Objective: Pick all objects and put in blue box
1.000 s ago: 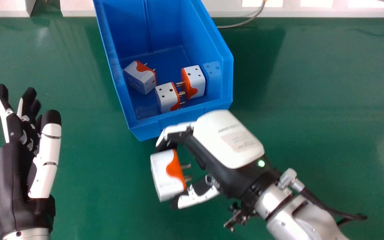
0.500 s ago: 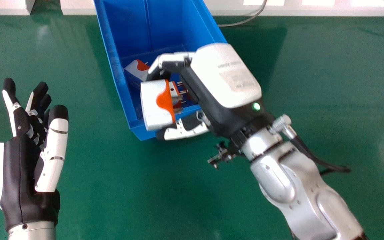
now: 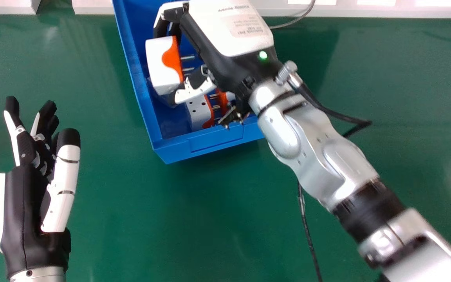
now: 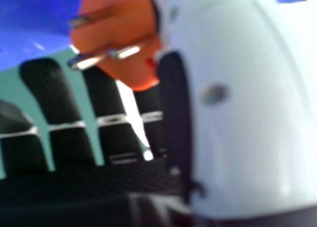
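In the head view, the right hand (image 3: 229,27) has fingers and thumb bent around a white-and-orange plug adapter (image 3: 159,70), over the blue box (image 3: 210,145). Another adapter (image 3: 197,112) lies inside. The left hand (image 3: 22,211), at left, is open and empty.

In the right hand view, the held adapter's orange face and metal pins sit beside the thumb.

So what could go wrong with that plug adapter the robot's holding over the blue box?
The held adapter looks close to the left wall of the blue box, so it might clip that rim. Its prongs point in towards the right hand and could snag on release. It may also knock against the adapters already inside.
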Robot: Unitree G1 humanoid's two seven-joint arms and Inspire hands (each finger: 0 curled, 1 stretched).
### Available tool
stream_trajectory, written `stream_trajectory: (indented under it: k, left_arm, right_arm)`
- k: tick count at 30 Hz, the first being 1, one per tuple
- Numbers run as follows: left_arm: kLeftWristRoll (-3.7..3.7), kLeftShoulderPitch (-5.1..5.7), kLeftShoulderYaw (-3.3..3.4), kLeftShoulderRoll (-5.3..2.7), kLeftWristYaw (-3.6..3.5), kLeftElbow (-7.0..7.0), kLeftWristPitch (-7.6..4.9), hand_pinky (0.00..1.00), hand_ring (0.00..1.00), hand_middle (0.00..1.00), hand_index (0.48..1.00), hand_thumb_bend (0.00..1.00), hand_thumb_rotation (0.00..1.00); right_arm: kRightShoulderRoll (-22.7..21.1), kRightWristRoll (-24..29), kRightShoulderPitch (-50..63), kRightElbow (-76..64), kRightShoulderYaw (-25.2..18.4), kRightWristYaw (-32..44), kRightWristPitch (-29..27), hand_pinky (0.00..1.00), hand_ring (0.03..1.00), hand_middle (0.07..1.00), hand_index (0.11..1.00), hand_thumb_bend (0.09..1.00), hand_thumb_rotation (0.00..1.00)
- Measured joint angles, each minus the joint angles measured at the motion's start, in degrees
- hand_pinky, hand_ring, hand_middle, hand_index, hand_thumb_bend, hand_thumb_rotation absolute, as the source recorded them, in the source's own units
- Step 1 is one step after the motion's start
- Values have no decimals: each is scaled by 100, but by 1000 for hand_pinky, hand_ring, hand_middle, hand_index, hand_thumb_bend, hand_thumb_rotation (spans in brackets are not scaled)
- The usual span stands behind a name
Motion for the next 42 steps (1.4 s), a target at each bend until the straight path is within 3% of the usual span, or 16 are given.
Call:
stream_trajectory:
  k: [7,11,14,19,23,28,33,34,35,37,42]
  left_arm:
    - [-163,154,2,-10,-121,-15,-63,980,977,973,970,468,730]
    - [-167,229,10,-15,-110,-23,-69,964,972,970,967,502,715]
    - [-215,281,4,-52,-112,-31,-69,972,977,973,969,508,704]
    - [-206,295,-25,-122,-93,-54,-81,986,985,983,982,453,683]
    - [-191,314,-99,-205,-48,-54,-182,974,978,976,976,452,694]
    - [-116,402,-119,-305,17,-55,-271,986,985,981,974,447,707]
    - [-88,427,-134,-311,36,-60,-272,969,972,971,965,447,705]
    - [-85,422,-137,-312,40,-61,-272,969,971,970,964,442,702]
    - [-83,419,-144,-312,41,-63,-273,972,972,972,965,440,701]
    - [-89,417,-163,-312,39,-78,-272,990,981,980,972,422,696]
    - [-89,414,-169,-310,40,-97,-272,1000,992,990,985,429,714]
  right_arm:
    - [260,-10,-1056,1798,233,-267,87,247,366,485,532,510,0]
    - [392,-13,-1405,2407,384,-429,189,221,374,503,529,507,0]
    - [448,12,-1538,2706,407,-549,176,232,374,499,550,505,0]
    - [510,111,-1598,3035,420,-557,177,267,395,524,528,507,0]
    - [589,192,-1612,3179,493,-502,255,314,412,550,493,509,0]
    - [679,216,-1673,3246,556,-300,462,300,448,581,510,487,0]
    - [706,304,-1691,3246,548,-227,521,307,449,562,502,491,0]
    - [715,346,-1691,3246,543,-193,532,349,441,554,499,499,0]
    - [736,388,-1691,3247,539,-156,581,413,522,610,497,501,50]
    - [802,438,-1690,3257,545,-117,743,601,728,772,688,506,213]
    - [835,450,-1690,3258,584,-109,796,809,931,959,891,501,421]
